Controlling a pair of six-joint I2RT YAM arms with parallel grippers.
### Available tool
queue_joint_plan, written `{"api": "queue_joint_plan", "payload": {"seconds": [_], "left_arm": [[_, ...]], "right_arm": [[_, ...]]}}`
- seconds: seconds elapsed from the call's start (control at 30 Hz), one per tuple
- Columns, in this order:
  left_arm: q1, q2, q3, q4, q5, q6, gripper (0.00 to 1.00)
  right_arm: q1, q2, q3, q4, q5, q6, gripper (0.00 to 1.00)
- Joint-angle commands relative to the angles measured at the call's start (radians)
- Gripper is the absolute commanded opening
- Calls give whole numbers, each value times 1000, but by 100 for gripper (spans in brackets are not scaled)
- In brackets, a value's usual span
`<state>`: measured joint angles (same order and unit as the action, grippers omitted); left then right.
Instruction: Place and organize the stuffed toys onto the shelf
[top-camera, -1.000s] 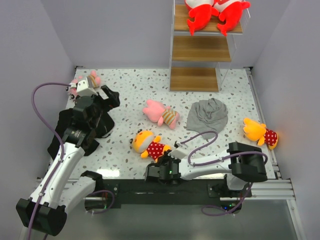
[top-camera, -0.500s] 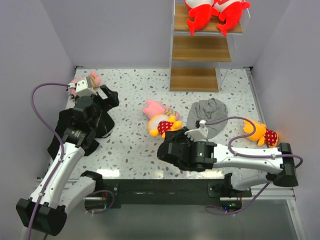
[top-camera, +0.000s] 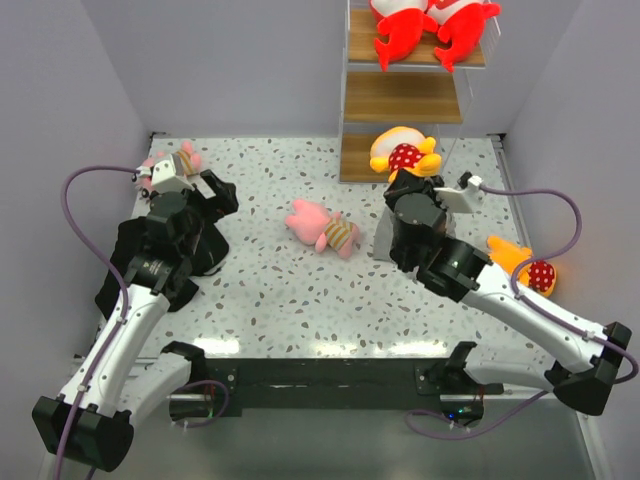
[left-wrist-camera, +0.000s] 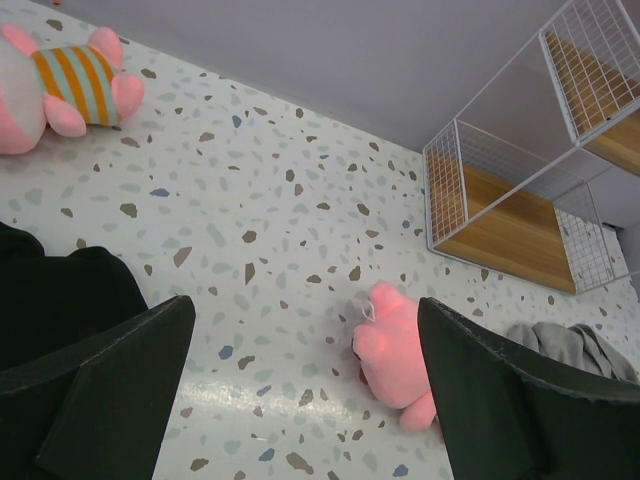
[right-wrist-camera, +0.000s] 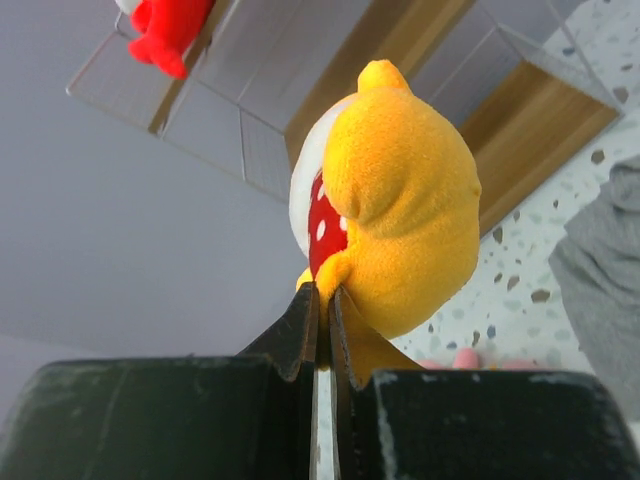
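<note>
Yellow-orange toy (top-camera: 403, 156) pinched in right tool (right-wrist-camera: 322, 300), near shelf (top-camera: 400, 97) front edge; left tool (left-wrist-camera: 305, 320) wide.

Toy pair (top-camera: 440, 25) on shelf (top-camera: 402, 98) top board; lifted toy (top-camera: 403, 153) before shelf (off table (top-camera: 260, 290)).

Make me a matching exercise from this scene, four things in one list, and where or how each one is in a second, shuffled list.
Things:
1. red-and-white toys
2. raised yellow toy
3. pink toy between the arms
4. left tool

Places or states:
A. lying on the table
B. on the top board of the shelf
C. open, holding nothing
D. pinched in the right tool

Pairs: 1-B, 2-D, 3-A, 4-C
</note>
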<state>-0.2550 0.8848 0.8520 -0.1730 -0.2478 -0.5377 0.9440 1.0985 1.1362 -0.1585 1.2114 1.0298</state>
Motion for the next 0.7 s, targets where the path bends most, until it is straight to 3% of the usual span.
{"api": "queue_joint_plan", "payload": {"seconds": [0.0, 0.23, 0.67], "left_arm": [[3, -7, -11, 47, 1, 12, 98], [3, -15, -13, 47, 16, 7, 98], [3, -35, -14, 53, 33, 1, 98]], "right_arm": [[-97, 50, 83, 235, -10, -169, 0], [-238, 162, 177, 336, -127, -174, 0], [-369, 319, 240, 451, -292, -88, 0]]}}
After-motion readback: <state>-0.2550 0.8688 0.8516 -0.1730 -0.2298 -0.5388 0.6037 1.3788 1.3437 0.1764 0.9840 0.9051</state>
